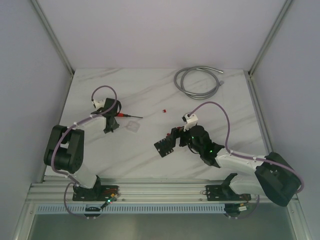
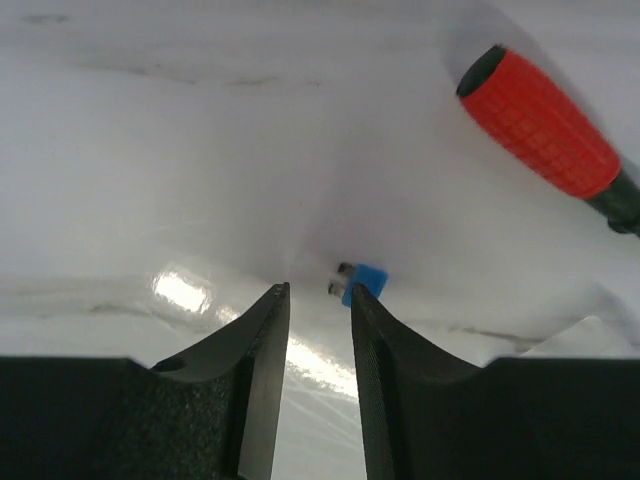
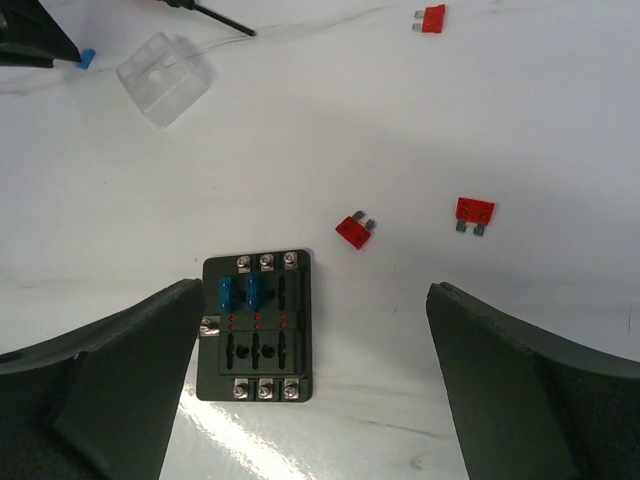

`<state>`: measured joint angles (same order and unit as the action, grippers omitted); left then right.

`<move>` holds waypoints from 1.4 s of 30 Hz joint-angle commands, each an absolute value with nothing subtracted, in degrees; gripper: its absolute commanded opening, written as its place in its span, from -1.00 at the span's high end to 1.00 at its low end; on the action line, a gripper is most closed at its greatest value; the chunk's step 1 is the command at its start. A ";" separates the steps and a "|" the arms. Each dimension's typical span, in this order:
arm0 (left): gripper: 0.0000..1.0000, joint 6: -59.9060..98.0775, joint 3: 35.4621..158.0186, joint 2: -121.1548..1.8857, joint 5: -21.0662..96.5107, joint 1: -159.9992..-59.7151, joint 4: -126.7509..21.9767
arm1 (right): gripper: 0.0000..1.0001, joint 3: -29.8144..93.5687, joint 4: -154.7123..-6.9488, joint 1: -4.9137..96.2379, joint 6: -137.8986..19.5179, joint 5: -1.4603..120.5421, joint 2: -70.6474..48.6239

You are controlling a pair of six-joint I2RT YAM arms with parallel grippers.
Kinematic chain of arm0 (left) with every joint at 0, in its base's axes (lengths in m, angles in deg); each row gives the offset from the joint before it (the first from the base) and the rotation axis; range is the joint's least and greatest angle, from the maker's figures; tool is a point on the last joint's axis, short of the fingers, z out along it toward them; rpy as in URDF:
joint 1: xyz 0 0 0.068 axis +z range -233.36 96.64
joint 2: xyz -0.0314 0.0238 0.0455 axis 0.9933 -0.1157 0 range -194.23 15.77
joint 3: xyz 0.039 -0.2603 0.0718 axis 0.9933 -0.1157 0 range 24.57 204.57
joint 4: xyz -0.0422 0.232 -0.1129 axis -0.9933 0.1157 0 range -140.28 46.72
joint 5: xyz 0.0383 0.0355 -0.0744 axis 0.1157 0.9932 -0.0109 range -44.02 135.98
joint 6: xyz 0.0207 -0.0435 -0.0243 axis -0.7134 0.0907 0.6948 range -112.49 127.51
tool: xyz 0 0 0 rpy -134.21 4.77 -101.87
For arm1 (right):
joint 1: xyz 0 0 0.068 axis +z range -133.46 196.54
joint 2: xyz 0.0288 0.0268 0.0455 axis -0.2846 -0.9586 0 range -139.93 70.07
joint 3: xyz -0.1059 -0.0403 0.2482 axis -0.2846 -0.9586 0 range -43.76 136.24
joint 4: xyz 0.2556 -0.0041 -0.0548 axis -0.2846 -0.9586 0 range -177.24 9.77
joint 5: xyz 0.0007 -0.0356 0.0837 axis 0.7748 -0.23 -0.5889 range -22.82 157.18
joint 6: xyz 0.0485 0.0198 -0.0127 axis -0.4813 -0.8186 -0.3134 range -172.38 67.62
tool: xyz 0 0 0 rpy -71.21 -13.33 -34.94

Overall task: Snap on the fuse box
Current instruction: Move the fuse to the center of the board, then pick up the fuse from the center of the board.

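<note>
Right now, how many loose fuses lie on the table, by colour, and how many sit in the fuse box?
Loose red fuses: 3
Loose blue fuse: 1
Blue fuses in the fuse box: 2
Total: 6

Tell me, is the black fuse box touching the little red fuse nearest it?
Apart. The right wrist view shows bare white table between the fuse box and the nearest red fuse.
</note>
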<state>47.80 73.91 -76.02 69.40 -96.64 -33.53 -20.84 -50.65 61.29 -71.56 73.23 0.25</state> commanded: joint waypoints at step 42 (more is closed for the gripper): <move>0.46 59.25 62.92 -71.35 54.20 -115.84 -33.19 | -0.99 -19.16 -52.94 61.60 -69.58 73.36 -0.62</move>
